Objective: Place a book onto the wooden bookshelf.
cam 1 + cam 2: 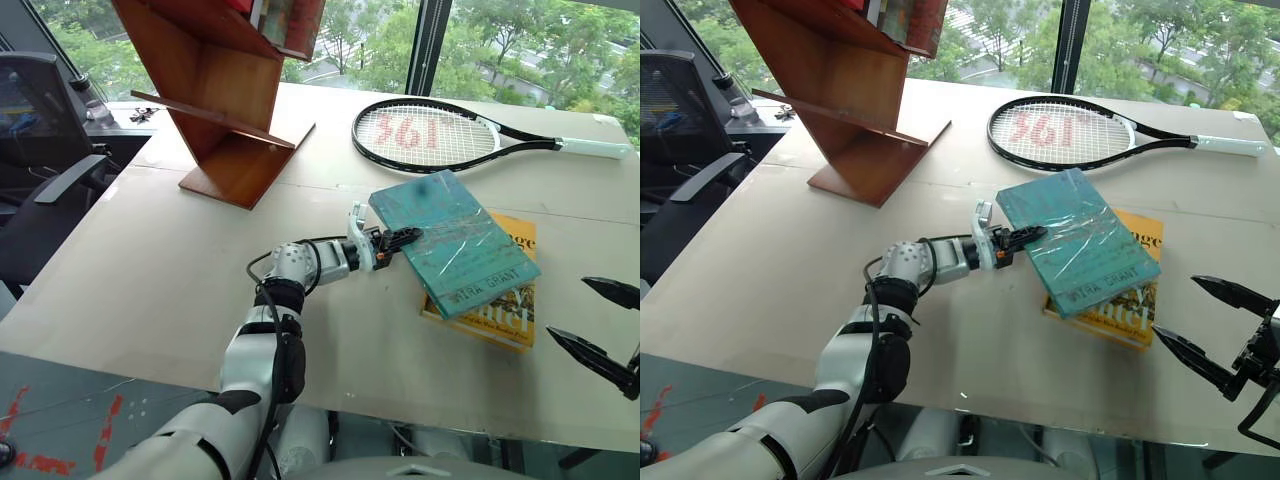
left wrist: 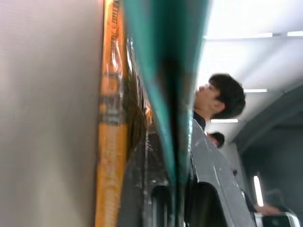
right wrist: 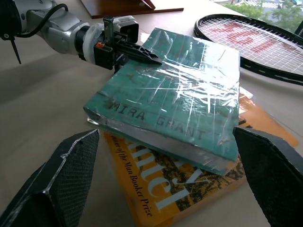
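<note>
The teal-green book [image 1: 455, 240] with "MIRA GRANT" on its cover lies on top of a yellow-orange book [image 1: 508, 322], right of the table's middle. My left gripper [image 1: 400, 240] reaches in level from the left and is shut on the teal book's left edge, with one black finger [image 3: 137, 53] lying on the cover. In the left wrist view the teal edge [image 2: 175, 94] runs between the fingers. My right gripper [image 1: 568, 308] hovers open at the near right, apart from both books. The wooden bookshelf [image 1: 215, 100] stands at the far left of the table.
A black tennis racket [image 1: 430, 135] with red marks on its strings lies behind the books. An office chair [image 1: 40, 180] stands off the table's left edge. Bare tabletop [image 1: 150, 270] stretches between the shelf and the books. A person's head [image 2: 220, 99] shows in the left wrist view.
</note>
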Tool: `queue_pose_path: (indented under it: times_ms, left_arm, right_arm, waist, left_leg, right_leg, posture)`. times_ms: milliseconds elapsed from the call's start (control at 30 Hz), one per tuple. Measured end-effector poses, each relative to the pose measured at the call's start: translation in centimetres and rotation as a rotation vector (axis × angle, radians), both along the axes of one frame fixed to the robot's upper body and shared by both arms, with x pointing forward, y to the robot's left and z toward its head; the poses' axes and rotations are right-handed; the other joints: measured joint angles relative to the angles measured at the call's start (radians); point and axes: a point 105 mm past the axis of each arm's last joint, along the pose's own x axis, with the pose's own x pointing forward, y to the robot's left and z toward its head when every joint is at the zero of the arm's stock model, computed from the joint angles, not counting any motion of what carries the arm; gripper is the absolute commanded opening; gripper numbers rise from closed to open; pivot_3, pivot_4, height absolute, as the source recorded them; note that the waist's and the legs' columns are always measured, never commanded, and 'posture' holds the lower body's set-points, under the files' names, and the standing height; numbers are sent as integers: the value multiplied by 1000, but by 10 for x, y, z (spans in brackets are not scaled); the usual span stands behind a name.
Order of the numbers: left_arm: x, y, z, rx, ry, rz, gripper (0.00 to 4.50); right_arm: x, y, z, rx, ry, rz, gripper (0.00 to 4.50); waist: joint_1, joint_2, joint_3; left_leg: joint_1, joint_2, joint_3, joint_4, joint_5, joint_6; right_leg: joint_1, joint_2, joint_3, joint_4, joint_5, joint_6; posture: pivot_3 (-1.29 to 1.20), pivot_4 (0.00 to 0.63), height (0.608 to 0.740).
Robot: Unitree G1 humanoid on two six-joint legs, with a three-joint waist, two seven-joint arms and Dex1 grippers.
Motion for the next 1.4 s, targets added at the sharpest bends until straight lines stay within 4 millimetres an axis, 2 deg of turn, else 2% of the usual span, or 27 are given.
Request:
queue_pose_path:
  times_ms: [133, 200, 267, 300, 333, 367, 400, 433, 533, 567, 600, 667, 767, 900, 1000, 1033, 1067, 1200, 1367, 1400]
  left_arm:
    - [-13, 52, 15, 46, -117, 36, 54]
    - [-15, 87, 46, 211, -381, 113, 54]
    - [-22, 105, 100, 340, -712, 167, 54]
    - [-32, 108, 130, 413, -918, 161, 54]
    - [-38, 107, 143, 440, -1011, 149, 54]
    - [-52, 108, 168, 569, -1252, 104, 54]
    - [-54, 107, 172, 590, -1293, 94, 54]
    - [-60, 106, 194, 692, -1505, 75, 54]
    - [-65, 111, 234, 909, -1905, 127, 54]
    - [-63, 119, 247, 1065, -2063, 127, 54]
    - [-62, 123, 253, 1127, -2116, 126, 54]
    - [-56, 151, 266, 1375, -2211, 86, 54]
    - [-46, 202, 267, 1683, -2143, -27, 54]
    - [-30, 245, 252, 1884, -2012, -189, 54]
    - [-14, 270, 253, 2005, -1975, -212, 54]
    - [-12, 271, 253, 2016, -1972, -216, 54]
    - [-1, 276, 250, 2042, -1975, -231, 54]
    - [17, 274, 243, 2076, -1994, -300, 54]
    - [33, 277, 223, 2097, -1928, -404, 54]
    - [35, 275, 221, 2091, -1929, -399, 812]
  right_arm:
    - [7, 6, 3, 23, -35, 11, 4500]
    - [13, 10, 7, 43, -61, 32, 4500]
    - [19, 11, 9, 56, -72, 43, 4500]
    - [22, 13, 9, 65, -75, 56, 4500]
    - [23, 14, 9, 69, -74, 60, 4500]
    - [28, 18, 9, 84, -77, 84, 4500]
    - [29, 18, 9, 87, -77, 86, 4500]
    - [35, 19, 8, 103, -78, 99, 4500]
    - [43, 24, 10, 120, -93, 127, 4500]
    - [47, 29, 14, 129, -109, 149, 4500]
    - [48, 31, 16, 131, -119, 158, 4500]
    - [52, 38, 28, 159, -166, 192, 4500]
    - [54, 48, 50, 221, -235, 236, 4500]
    - [56, 62, 73, 268, -310, 307, 4500]
    - [56, 73, 81, 289, -332, 359, 4500]
    - [56, 74, 81, 290, -332, 363, 4500]
    - [57, 76, 81, 292, -326, 366, 4500]
    - [56, 78, 78, 295, -314, 364, 4500]
    - [54, 81, 72, 299, -294, 356, 4500]
    - [54, 81, 72, 301, -295, 350, 4500]
  waist:
    - [-28, -2, 3]
    - [-28, -5, 6]
    - [-14, -6, 6]
    - [-1, -5, 6]
    - [6, -5, 6]
    - [10, -5, 6]
    - [11, -5, 6]
    - [14, -4, 5]
    - [12, -4, 5]
    - [11, -4, 6]
    - [9, -4, 6]
    - [1, -2, 7]
    - [-5, -1, 7]
    - [6, -2, 8]
    - [14, -4, 8]
    - [14, -4, 8]
    - [20, -5, 8]
    - [21, -8, 9]
    - [-1, -10, 10]
    - [-3, -10, 10]
  left_leg:
    - [0, 4, 0, -2, 2, -3]
    - [0, 6, -1, -3, 5, -9]
    - [1, 6, -1, -2, 5, -10]
    - [1, 4, -1, -2, 5, -9]
    - [0, 3, -1, -2, 5, -9]
    - [1, 1, -1, -2, 5, -9]
    - [1, 1, -1, -3, 5, -9]
    - [1, -1, 0, -3, 2, -4]
    - [0, -1, 1, -2, 2, -2]
    - [0, -2, 2, -2, 2, -2]
    - [-1, -2, 2, -3, 2, -2]
    - [-1, 0, 2, -4, 2, -2]
    - [0, 3, 2, -5, 2, -3]
    - [-3, 3, 4, -3, 1, -3]
    - [-13, 3, 2, 2, 2, -2]
    - [-13, 2, 2, 3, 2, -2]
    - [-14, 1, 2, 4, 2, -2]
    - [-14, 1, 2, 5, 2, -2]
    - [-13, 2, 2, 5, 2, -2]
    - [-14, 2, 2, 5, 2, -2]
  right_leg:
    - [-3, 2, 2, 2, 0, 0]
    - [-3, 4, 3, 3, 0, -1]
    - [-2, 4, 1, 3, 1, -2]
    - [-2, 2, 1, 1, 0, -2]
    - [-2, 2, 1, 1, -1, -5]
    - [-1, 0, 1, 0, -1, -5]
    - [-1, 0, 1, -2, -1, -5]
    - [-1, -2, 1, -2, -1, -5]
    - [-1, -2, 2, -3, -1, -5]
    - [-1, 0, 2, -4, -1, -5]
    - [-1, 0, 2, -4, -1, -5]
    - [-3, 3, 3, -3, -1, -5]
    - [-3, 7, 3, -3, 1, -2]
    - [-4, 7, 0, -3, 0, -1]
    - [-9, 7, -3, -3, 1, -1]
    - [-9, 7, -3, -3, 1, -1]
    - [-10, 6, -2, -2, 1, 0]
    - [-11, 7, -2, 0, 1, 0]
    - [-13, 7, 0, 7, 1, 0]
    - [-14, 7, 1, 8, 1, 0]
  posture:
    - [0, 150, 739]
    - [0, 150, 739]
    - [0, 150, 739]
    - [0, 150, 739]
    - [0, 150, 739]
    - [0, 150, 739]
    - [0, 150, 739]
    - [0, 150, 739]
    - [0, 150, 739]
    - [0, 150, 739]
    - [0, 150, 739]
    - [0, 150, 739]
    - [0, 150, 739]
    - [0, 150, 739]
    - [0, 150, 739]
    - [0, 150, 739]
    - [0, 150, 739]
    - [0, 150, 739]
    - [0, 150, 739]
    - [0, 150, 739]
